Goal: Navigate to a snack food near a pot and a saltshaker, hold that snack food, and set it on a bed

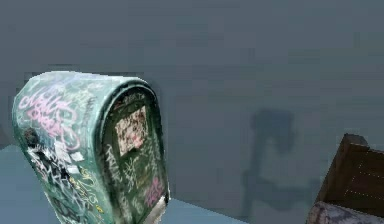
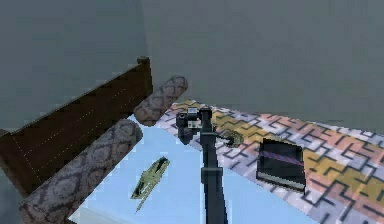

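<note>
My arm (image 2: 211,185) rises as a dark bar over a bed (image 2: 185,200) with a light blue sheet. Its gripper (image 2: 188,126) sits above the edge of a patterned blanket (image 2: 320,150), close to a bolster pillow (image 2: 162,100). I cannot tell whether the gripper holds anything, since bedding lies behind its far end. A small flat greenish-yellow thing (image 2: 152,178) lies on the sheet left of the arm; its shape is too small to name.
A wooden headboard (image 2: 75,120) lines the bed's left side, with a second bolster (image 2: 85,170) along it. A dark book (image 2: 279,162) lies on the blanket. In the forward view a graffiti-covered mailbox-shaped box (image 1: 90,150) stands close, with wooden furniture (image 1: 355,180) at the right.
</note>
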### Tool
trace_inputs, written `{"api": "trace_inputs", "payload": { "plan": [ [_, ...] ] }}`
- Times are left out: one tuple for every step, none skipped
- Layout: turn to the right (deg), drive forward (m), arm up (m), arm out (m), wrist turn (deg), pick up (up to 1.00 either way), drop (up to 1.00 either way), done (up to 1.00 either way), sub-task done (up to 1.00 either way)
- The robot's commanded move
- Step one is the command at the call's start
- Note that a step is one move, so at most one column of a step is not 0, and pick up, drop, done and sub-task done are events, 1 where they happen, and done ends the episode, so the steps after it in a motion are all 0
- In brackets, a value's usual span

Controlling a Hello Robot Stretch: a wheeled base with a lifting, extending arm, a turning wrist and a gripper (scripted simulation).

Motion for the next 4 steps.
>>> {"api": "trace_inputs", "payload": {
  "plan": [
    [0.0,0.0,-0.32,0.0,0.0,0.0,0.0,0.0,0.0],
    [0.0,0.0,0.0,0.0,0.0,0.0,1.0,0.0,0.0],
    [0.0,0.0,0.1,0.0,0.0,0.0,0.0,0.0,0.0],
    [0.0,0.0,0.0,-0.08,0.0,0.0,0.0,0.0,0.0]
  ]
}}
